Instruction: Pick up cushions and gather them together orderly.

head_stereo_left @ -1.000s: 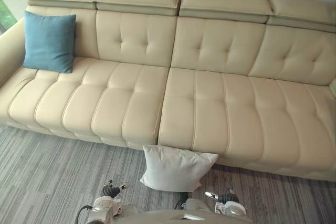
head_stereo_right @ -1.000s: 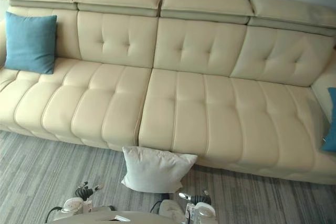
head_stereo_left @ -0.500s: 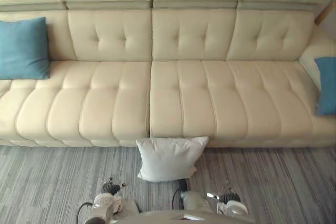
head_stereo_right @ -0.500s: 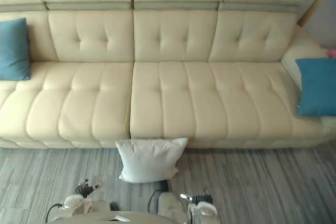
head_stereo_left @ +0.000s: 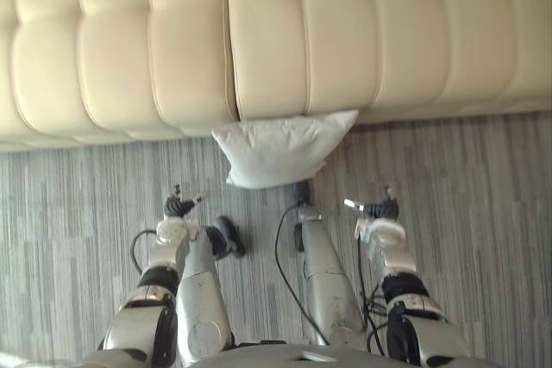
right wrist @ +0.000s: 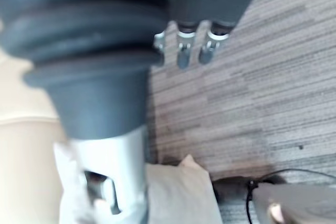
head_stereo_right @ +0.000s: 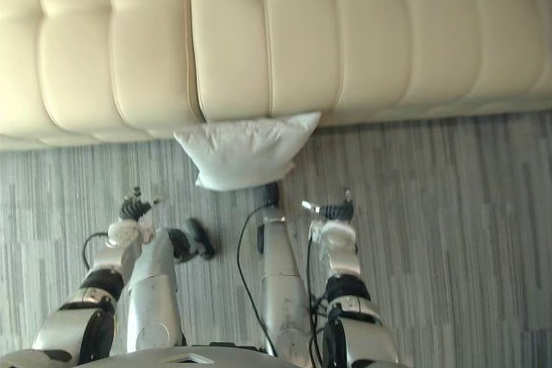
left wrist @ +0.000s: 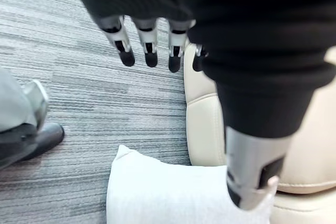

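Left hand (head_stereo_left: 178, 207) and right hand (head_stereo_left: 380, 210): both empty, fingers straight and relaxed, hanging above the carpet (head_stereo_left: 483, 204). White cushion (head_stereo_left: 280, 148) lies on the carpet at 12 o'clock, between them, touching the sofa (head_stereo_left: 267, 32) front. Judgement: pickup not begun; gathering entirely outstanding.

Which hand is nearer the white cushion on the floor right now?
Neither clearly. The left hand hangs short of the white cushion to its left, the right hand to its right, both apart from it and about equally far.
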Tool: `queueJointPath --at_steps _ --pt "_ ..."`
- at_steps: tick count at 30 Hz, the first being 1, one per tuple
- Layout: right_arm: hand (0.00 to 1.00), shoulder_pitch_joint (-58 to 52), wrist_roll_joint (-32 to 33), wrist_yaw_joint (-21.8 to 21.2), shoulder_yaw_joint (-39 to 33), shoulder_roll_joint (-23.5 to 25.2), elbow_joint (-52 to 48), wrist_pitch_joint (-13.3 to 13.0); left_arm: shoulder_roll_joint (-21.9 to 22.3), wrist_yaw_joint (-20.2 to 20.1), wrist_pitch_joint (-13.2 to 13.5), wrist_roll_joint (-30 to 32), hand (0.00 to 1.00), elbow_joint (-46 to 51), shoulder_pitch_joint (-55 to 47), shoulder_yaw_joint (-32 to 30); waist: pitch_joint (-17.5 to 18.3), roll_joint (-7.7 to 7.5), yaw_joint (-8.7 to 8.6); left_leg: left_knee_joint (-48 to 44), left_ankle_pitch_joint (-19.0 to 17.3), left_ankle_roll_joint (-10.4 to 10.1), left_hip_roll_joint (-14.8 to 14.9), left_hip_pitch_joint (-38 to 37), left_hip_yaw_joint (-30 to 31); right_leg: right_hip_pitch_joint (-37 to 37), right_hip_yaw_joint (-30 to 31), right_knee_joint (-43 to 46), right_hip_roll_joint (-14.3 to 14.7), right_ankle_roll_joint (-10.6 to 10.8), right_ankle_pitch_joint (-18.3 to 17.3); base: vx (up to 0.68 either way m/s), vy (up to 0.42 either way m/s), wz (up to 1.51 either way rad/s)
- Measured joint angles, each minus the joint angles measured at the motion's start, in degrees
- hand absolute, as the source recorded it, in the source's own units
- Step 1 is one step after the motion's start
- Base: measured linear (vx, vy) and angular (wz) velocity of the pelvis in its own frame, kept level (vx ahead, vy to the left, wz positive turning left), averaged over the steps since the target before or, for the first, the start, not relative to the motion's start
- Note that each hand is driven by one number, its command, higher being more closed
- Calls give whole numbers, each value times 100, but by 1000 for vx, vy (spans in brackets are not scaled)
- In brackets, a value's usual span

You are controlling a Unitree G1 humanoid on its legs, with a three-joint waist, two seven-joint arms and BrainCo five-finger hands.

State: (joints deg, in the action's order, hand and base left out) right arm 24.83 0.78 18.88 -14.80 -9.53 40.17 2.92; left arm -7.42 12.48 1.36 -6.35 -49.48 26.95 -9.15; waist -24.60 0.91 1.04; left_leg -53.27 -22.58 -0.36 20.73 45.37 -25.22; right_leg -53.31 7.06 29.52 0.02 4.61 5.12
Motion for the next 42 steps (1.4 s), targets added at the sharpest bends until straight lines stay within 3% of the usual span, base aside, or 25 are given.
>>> queueJointPath --at_steps 5,10,14,15,19,20,30,42 --pt "0 1510 181 283 28 -318 -94 9 -328 105 22 -141 0 411 1278 -27 -628 22 38 -895 -58 94 220 1529 327 -1585 -156 1169 37 -28 -219 -14 -37 10" --pt "0 2590 228 389 467 -600 -138 13 -527 119 28 -139 0 624 1962 174 -731 57 57 -1442 -118 173 290 2570 512 -2638 -178 1842 22 -7 -349 -24 -33 10" --pt "0 3412 231 684 873 -846 -424 62 -642 188 33 -131 0 894 2500 767 -745 83 92 -1686 -62 217 257 3406 671 -3409 -285 2165 -89 21 -428 -66 -24 20" --pt "100 3525 230 799 979 -945 -546 123 -675 223 33 -126 0 1053 2614 971 -745 84 95 -1682 -51 216 234 3586 694 -3563 -297 2169 -118 20 -421 -109 -13 32" --pt "100 3861 201 1049 1121 -1130 -592 157 -703 254 42 -41 0 1239 2822 1425 -752 94 47 -1552 52 216 169 3880 683 -3840 -309 2070 -194 10 -340 -66 8 13" --pt "100 3954 167 1124 1206 -1157 -593 225 -680 310 43 -14 100 1290 2863 1556 -752 94 47 -1525 90 179 168 3905 668 -3878 -309 2062 -196 -10 -325 -49 2 3" --pt "100 4083 114 1905 1346 -895 -1247 494 -515 769 -13 216 100 1868 3059 2254 -753 99 6 -1237 352 75 69 4035 752 -4015 -443 1961 -244 -148 -253 -42 -10 7" --pt "100 3432 91 1881 1686 -876 -2576 517 -728 918 -84 143 100 2251 2761 2289 -752 109 -77 -1161 601 14 85 4174 983 -4002 -683 1863 -258 -236 -171 -81 -17 3"
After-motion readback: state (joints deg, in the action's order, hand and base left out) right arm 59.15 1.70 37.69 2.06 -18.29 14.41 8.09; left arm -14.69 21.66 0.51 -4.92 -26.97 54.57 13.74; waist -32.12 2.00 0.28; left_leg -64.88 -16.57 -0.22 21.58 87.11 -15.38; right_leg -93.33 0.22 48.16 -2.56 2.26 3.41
